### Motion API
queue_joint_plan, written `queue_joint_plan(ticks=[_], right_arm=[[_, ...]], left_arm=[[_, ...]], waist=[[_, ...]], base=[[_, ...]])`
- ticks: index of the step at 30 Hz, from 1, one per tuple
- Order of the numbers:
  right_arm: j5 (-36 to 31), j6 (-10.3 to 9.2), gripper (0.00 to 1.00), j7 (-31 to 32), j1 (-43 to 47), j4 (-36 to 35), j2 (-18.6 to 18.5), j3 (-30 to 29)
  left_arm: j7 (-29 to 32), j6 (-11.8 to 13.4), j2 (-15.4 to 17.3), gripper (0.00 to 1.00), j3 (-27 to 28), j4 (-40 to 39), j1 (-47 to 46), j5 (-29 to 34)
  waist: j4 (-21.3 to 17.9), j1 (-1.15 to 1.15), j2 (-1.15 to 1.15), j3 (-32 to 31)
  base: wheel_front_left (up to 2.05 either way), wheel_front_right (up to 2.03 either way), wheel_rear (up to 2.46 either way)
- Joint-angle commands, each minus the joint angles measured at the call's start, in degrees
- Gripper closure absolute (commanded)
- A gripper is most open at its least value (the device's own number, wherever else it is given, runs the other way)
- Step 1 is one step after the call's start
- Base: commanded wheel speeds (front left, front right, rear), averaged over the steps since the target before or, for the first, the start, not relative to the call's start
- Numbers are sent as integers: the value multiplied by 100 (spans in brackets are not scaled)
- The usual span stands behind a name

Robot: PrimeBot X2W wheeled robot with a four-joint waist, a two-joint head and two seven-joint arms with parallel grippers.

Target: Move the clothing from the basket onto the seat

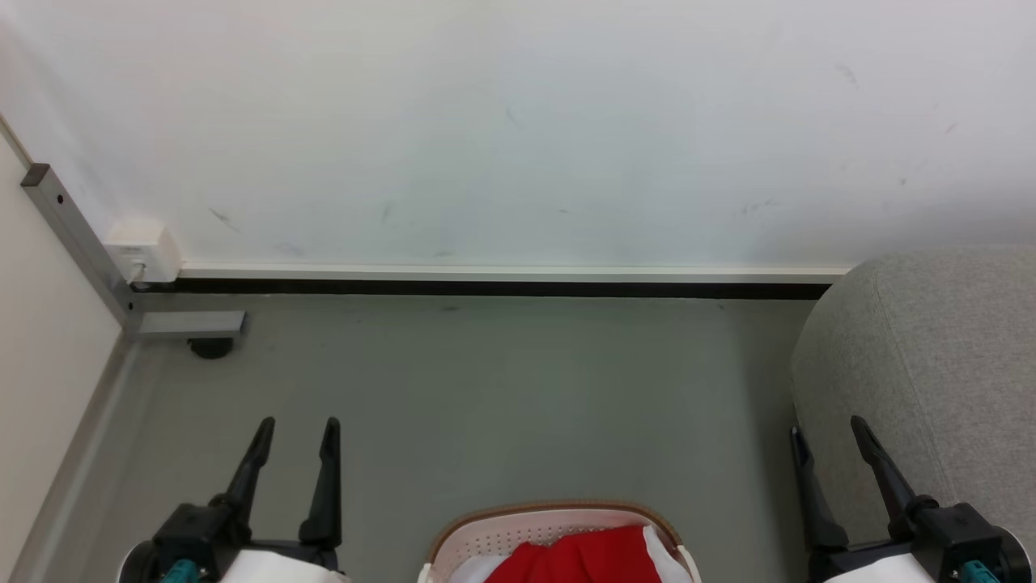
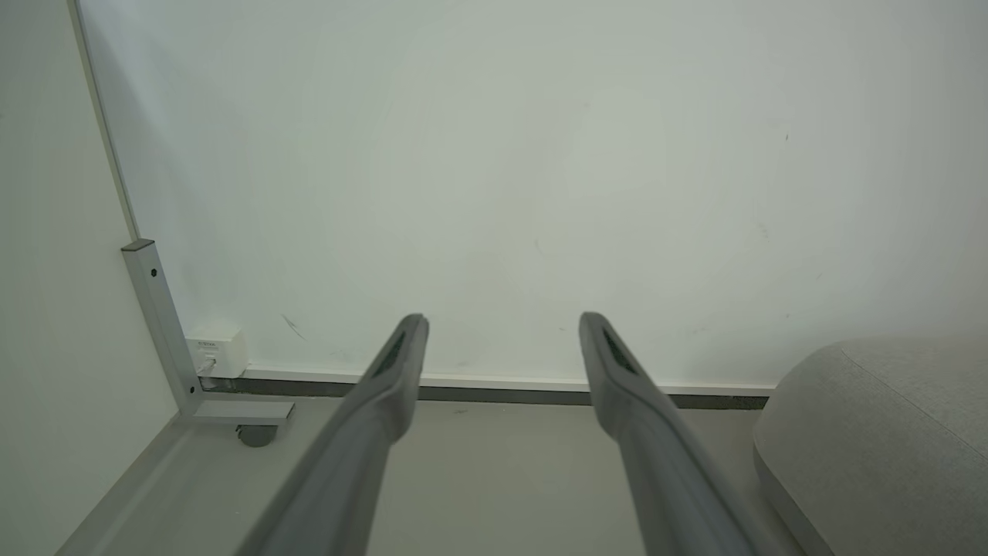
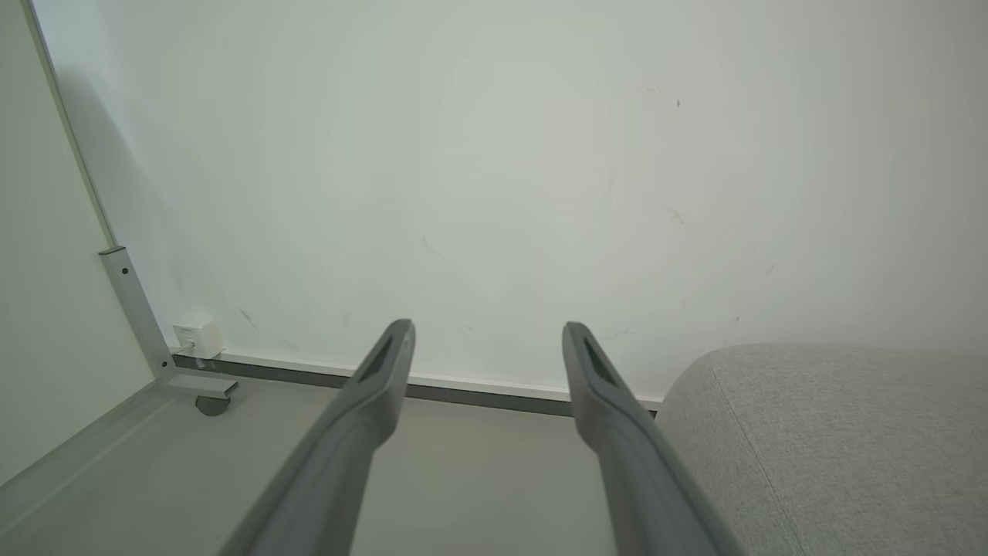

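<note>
Clothing (image 1: pixel 579 559) in basket (image 1: pixel 534 525), left tool (image 1: pixel 299 423), right tool (image 1: pixel 827 427) both spread, empty

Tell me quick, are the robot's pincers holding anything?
Left pincer: open, holding nothing.
Right pincer: open, holding nothing.

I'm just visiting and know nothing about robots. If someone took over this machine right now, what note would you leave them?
Left claw: open, holding nothing, left of the basket.
Right claw: open, holding nothing, beside the sofa.
Red and white clothes lie in the basket, between the claws.
Done: nothing yet.
Left: lift the clothes out and lay them on the sofa.
</note>
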Motion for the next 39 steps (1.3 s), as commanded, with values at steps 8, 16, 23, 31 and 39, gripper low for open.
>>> queue_joint_plan(ticks=[8,16,23,31,39], right_arm=[[24,-12,0,-10,-69,-13,-39,-17],[26,-12,0,-10,-62,-7,-39,10],[6,-12,0,-10,-92,-10,-39,19],[-3,-12,0,-10,-249,-71,-35,-37],[-64,-12,0,-9,-458,-147,-35,-87]], left_arm=[[-6,-10,16,0,22,-27,-47,-13],[-5,-9,15,0,25,-6,-31,-58],[-5,-26,16,0,-34,-21,-48,-56],[-5,-56,17,0,-176,90,-240,43],[-4,-86,217,0,-490,727,-610,85]], waist=[[-3,0,0,5],[-22,0,0,14],[-151,0,0,99],[-511,0,0,466],[-934,0,0,960]], base=[[0,0,0],[0,0,0],[0,0,0],[0,0,0],[0,0,0]])
